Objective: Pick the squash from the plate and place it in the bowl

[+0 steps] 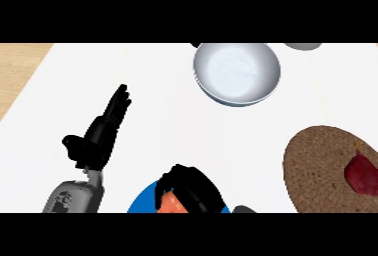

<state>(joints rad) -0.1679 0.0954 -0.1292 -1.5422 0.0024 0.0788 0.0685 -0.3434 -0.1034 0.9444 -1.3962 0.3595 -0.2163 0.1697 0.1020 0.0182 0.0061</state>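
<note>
White counter point(162, 125), bowl point(238, 72) near far edge

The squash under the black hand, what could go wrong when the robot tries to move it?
The right hand curls over the orange squash on the blue plate, hiding most of it, so the hold is hard to judge; it might slip. The bowl sits far across the counter, a long carry. The open left hand stands near that path and could be bumped.

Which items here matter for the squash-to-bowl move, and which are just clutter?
Job:
squash, orange, under the right hand
blue plate
bowl

Lying about:
brown mat
red thing on the mat
grey thing at the top edge
left hand, open, resting
</note>
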